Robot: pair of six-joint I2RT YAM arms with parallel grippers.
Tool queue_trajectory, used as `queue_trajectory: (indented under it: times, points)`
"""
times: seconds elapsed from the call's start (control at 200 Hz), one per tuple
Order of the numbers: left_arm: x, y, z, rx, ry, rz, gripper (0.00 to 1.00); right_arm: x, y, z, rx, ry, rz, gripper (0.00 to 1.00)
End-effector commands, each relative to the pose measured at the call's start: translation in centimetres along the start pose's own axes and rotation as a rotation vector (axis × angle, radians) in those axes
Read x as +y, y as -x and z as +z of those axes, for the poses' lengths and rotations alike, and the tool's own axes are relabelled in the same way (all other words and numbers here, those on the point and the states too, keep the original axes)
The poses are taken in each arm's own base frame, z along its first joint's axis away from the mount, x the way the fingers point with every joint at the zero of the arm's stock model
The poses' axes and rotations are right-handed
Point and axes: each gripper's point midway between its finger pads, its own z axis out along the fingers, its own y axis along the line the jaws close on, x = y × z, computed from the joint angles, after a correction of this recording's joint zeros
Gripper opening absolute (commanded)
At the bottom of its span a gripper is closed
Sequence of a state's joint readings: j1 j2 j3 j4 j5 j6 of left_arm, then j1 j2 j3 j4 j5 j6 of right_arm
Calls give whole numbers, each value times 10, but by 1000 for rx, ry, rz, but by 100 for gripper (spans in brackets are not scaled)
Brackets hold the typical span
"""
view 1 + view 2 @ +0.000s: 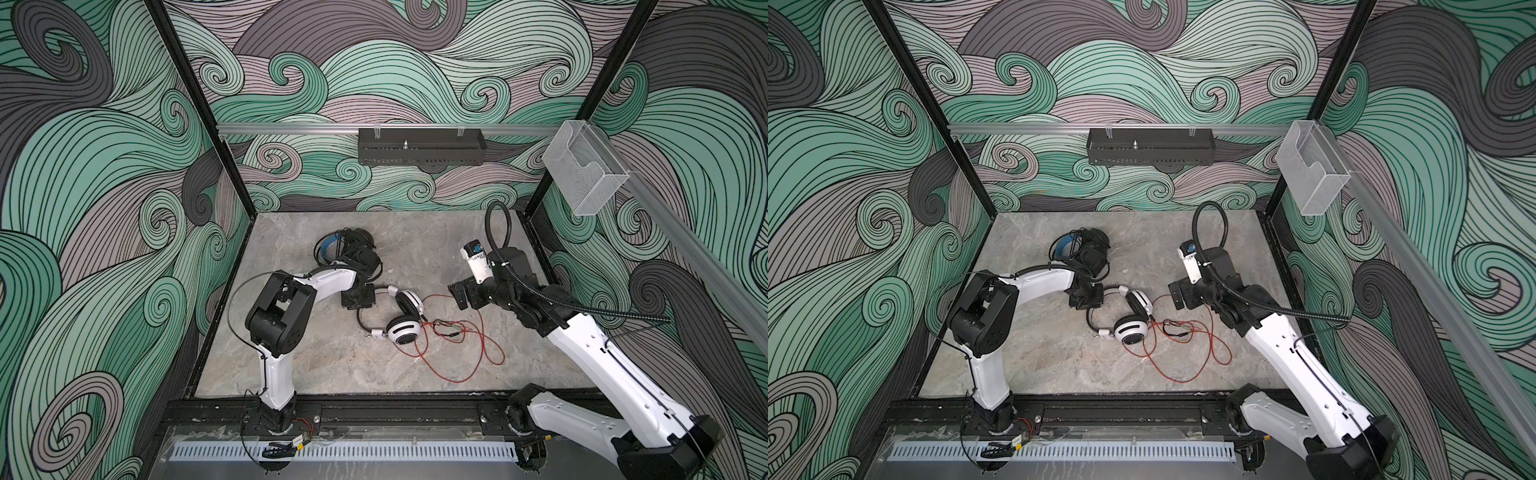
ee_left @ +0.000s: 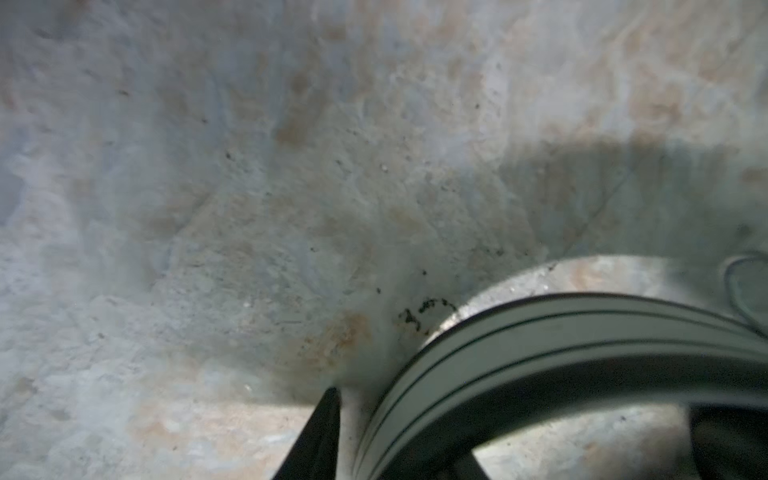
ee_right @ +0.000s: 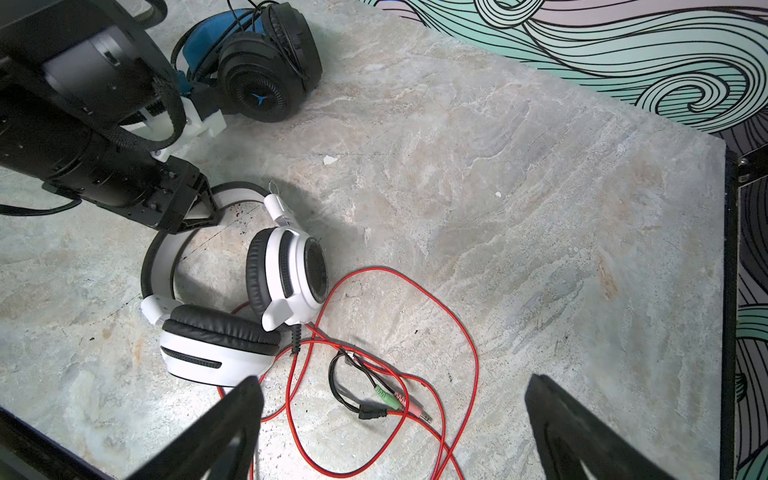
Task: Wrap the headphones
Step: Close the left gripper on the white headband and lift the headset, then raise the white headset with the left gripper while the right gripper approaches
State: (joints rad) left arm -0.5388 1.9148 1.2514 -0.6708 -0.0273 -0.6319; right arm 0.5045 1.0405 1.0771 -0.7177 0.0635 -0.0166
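The white-and-black headphones (image 1: 405,324) (image 1: 1133,328) (image 3: 286,270) lie mid-table with their thin red cable (image 1: 478,357) (image 3: 469,332) in loose loops to the right. My left gripper (image 1: 358,299) (image 1: 1086,299) (image 3: 203,212) (image 2: 395,449) is down at their white headband (image 2: 540,332). The band runs between the jaws, and a gap shows beside one finger (image 2: 320,436). The black headphones (image 1: 353,249) (image 1: 1090,251) (image 3: 266,70) lie behind the left arm with their cable bundled on them. My right gripper (image 1: 459,297) (image 1: 1177,297) (image 3: 395,381) hovers wide open above the cable's plugs (image 3: 395,401), holding nothing.
A black tray (image 1: 422,145) hangs on the back rail and a clear plastic holder (image 1: 586,174) on the right rail. Patterned walls close in the stone table (image 1: 316,365) on three sides, and a black frame edge (image 3: 729,291) bounds it on the right.
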Motion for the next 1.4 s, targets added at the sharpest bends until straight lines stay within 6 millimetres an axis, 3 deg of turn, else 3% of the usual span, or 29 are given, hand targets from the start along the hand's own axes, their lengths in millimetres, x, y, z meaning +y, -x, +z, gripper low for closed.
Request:
queue_trajectory:
  times: [0.0, 0.05, 0.135, 0.26, 0.42, 0.545, 0.67, 0.806, 0.816, 0.901, 1.126, 1.276, 1.396]
  points:
    - [8, -5, 16, 35, 55, 11, 35, 2, -5, 1, 16, 14, 17, 99]
    - [8, -5, 18, 40, 58, 10, 33, 2, -5, 2, 16, 16, 16, 99]
    - [8, -4, 18, 38, 57, 10, 14, 2, -5, 1, 17, 17, 17, 99]
    - [4, 6, -6, -13, 40, 18, 0, 4, -11, 0, 20, 27, 18, 99]
    - [-8, 25, -70, -136, -42, 68, 0, 12, -29, -2, 33, 74, 33, 99]
    - [-16, 27, -123, -206, -110, 156, 0, 18, -35, -5, 22, 110, 35, 99]
    - [-16, 26, -173, -316, -167, 271, 0, 28, -27, -11, -34, 170, 10, 99]
    - [-2, 34, -218, -453, -142, 285, 0, 59, -8, -27, -159, 358, -24, 98]
    - [-1, 33, -229, -477, -150, 286, 0, 60, -7, -27, -166, 366, -25, 98]
    - [3, 37, -261, -535, -145, 313, 0, 62, 0, -30, -202, 378, -29, 97]
    - [6, 40, -313, -618, -156, 336, 0, 89, 17, -47, -293, 551, -61, 98]
    - [8, 42, -330, -644, -160, 340, 0, 97, 22, -52, -330, 615, -26, 97]
    - [5, 42, -345, -667, -184, 343, 0, 101, 20, -43, -317, 638, -11, 94]
